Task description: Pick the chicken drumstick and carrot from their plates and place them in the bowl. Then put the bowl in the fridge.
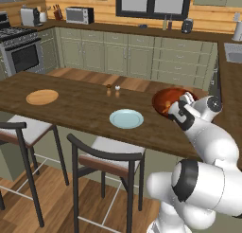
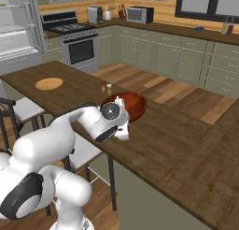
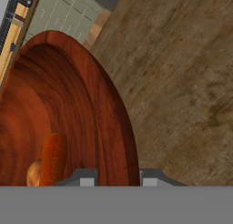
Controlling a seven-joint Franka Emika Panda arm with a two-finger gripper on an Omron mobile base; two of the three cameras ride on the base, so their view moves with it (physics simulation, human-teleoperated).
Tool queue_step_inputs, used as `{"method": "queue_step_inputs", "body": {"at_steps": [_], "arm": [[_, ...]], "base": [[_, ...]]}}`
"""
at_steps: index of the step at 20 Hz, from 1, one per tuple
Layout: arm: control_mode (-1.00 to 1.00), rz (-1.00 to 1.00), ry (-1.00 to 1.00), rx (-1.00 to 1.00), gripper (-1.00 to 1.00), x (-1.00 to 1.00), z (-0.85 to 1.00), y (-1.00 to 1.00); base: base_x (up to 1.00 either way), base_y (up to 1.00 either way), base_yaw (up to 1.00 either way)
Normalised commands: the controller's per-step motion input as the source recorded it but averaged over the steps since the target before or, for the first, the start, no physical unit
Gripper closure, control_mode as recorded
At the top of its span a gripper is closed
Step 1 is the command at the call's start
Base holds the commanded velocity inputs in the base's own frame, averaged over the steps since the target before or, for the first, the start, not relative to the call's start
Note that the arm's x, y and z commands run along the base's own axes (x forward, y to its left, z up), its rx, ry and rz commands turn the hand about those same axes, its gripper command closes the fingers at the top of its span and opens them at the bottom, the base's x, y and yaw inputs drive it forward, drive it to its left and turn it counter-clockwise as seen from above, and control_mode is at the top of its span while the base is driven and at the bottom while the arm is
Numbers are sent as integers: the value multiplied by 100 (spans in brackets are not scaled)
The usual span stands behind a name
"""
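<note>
The reddish-brown wooden bowl [image 1: 165,100] [image 2: 133,105] sits at the far right of the wooden island counter. In the hand view, the orange carrot [image 3: 53,157] and the golden-brown chicken drumstick [image 3: 34,173] lie inside the bowl [image 3: 68,95]. My gripper [image 3: 117,178] [image 1: 186,99] [image 2: 120,103] is shut on the bowl's near rim, one finger inside and one outside. I cannot tell whether the bowl is off the counter. The tan wooden plate [image 1: 42,96] [image 2: 49,83] and the pale blue plate [image 1: 126,118] lie bare. The fridge [image 2: 16,32] stands open at the far left.
Two small shakers [image 1: 113,89] [image 2: 106,87] stand mid-counter behind the blue plate. Dark-framed stools [image 1: 108,156] line the counter's near edge. A stove [image 2: 79,44] and cabinets run along the back wall.
</note>
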Motion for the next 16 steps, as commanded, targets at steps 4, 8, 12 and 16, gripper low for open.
{"method": "queue_step_inputs", "body": {"at_steps": [4,8,12,16], "arm": [[-100,-20,11,16,100,-33,96,5],[-100,-12,6,18,100,-37,58,27],[-100,-3,-23,10,100,-91,14,58],[-100,-1,-45,0,100,-94,20,57]], "base": [[0,0,0],[0,0,0],[0,0,0],[0,0,0]]}}
